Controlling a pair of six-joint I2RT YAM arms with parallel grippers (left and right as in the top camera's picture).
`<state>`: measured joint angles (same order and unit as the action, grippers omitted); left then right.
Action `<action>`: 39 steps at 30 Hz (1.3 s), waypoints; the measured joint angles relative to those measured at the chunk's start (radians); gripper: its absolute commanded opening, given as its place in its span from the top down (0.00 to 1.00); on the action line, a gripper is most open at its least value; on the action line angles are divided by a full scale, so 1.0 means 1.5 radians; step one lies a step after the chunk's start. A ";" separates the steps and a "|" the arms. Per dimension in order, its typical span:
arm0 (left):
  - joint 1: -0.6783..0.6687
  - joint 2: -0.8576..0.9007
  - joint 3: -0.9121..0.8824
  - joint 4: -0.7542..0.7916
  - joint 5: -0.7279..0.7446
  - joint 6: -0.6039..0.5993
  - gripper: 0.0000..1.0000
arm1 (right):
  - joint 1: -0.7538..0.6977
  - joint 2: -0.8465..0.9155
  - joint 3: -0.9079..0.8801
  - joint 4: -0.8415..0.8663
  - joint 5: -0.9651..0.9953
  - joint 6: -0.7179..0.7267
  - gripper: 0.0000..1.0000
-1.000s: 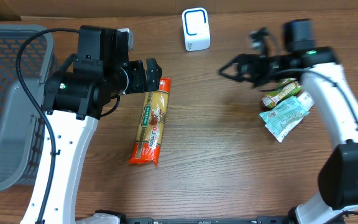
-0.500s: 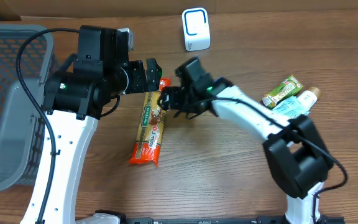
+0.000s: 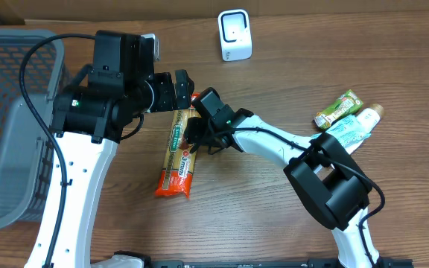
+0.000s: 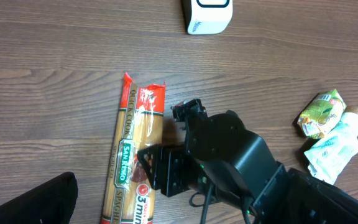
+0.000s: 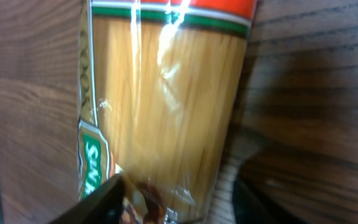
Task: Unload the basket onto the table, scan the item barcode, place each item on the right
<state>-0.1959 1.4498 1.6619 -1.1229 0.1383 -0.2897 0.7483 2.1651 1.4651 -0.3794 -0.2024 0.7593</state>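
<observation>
A long orange-and-red spaghetti pack (image 3: 179, 160) lies flat on the wooden table, left of centre. My right gripper (image 3: 192, 138) is down over its upper half. In the right wrist view its jaws straddle the pack (image 5: 166, 93): one fingertip lies at the pack's left side, the other stands on the table just off its right edge. My left gripper (image 3: 179, 91) hovers open above the pack's top end, holding nothing. The white barcode scanner (image 3: 234, 35) stands at the table's far edge. No barcode shows on the pack's visible face.
A grey mesh basket (image 3: 6, 126) fills the left side. A green snack pack (image 3: 337, 109) and a pale blue pouch (image 3: 345, 134) lie at the right. The right arm (image 4: 229, 155) stretches across the middle of the table.
My right arm swung from the right side across to the spaghetti pack and lowered onto it, its jaws narrowing. The left arm and the pack stayed put.
</observation>
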 measured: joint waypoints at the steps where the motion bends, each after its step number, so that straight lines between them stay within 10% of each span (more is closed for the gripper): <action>1: 0.000 0.000 0.000 0.000 0.000 0.000 0.00 | 0.001 0.004 0.001 0.006 -0.002 0.003 0.56; 5: 0.000 0.000 0.000 0.000 0.000 0.000 0.00 | 0.005 0.018 0.009 0.020 -0.005 0.024 0.66; 8: 0.000 0.000 0.000 0.000 0.000 0.000 0.01 | 0.009 0.028 0.017 0.028 -0.008 0.039 0.96; 23: 0.000 0.000 0.000 0.000 0.000 0.000 0.00 | -0.032 -0.028 0.013 -0.125 -0.082 -0.008 0.96; 39: 0.000 0.000 0.000 0.000 0.000 0.000 0.00 | -0.081 -0.204 -0.009 -0.503 0.420 -0.211 0.96</action>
<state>-0.1959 1.4498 1.6619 -1.1229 0.1379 -0.2897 0.6262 1.8587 1.4517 -1.1339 0.4282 0.4431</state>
